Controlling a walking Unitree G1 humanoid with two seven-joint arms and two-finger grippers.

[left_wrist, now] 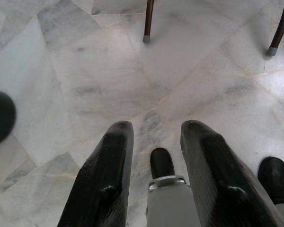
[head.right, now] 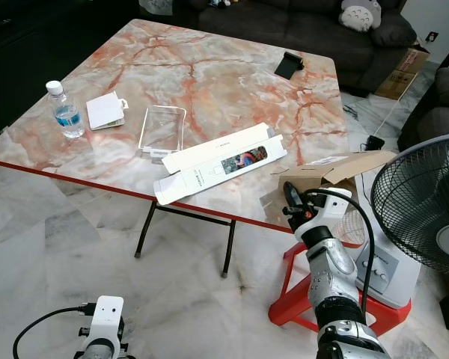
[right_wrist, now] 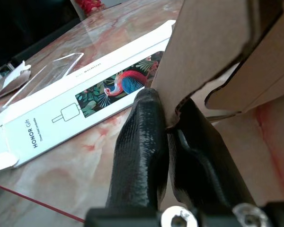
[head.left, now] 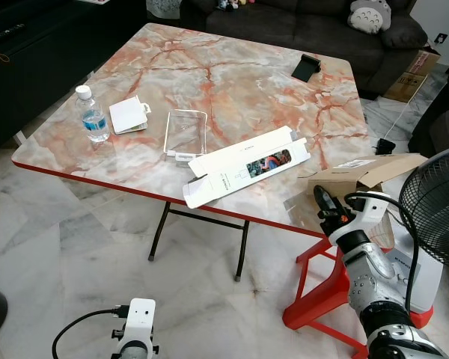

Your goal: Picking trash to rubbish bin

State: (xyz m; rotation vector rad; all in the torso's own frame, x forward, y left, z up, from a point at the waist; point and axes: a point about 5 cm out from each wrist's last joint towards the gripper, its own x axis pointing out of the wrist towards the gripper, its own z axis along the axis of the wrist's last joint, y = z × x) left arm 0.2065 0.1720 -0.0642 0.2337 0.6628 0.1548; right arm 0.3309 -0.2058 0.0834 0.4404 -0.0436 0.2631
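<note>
Head view: left gripper (head.left: pixel 138 329) hangs low over marble floor (head.left: pixel 82 262). Right gripper (head.left: pixel 323 200) raised at table (head.left: pixel 232 82) edge, against cardboard box (head.left: pixel 359 173).
Left wrist: fingers (left_wrist: pixel 104 184) spread, empty.
Right wrist: fingers (right_wrist: pixel 142 151) pinched on cardboard flap; white carton (right_wrist: pixel 80 109) just beyond on tabletop

Bottle (head.left: pixel 94 114) sits at the table's (head.left: pixel 239 82) 9 o'clock, long white box (head.left: pixel 247 166) at 5, cardboard box (head.left: pixel 367 173) off its 4 o'clock edge.
</note>
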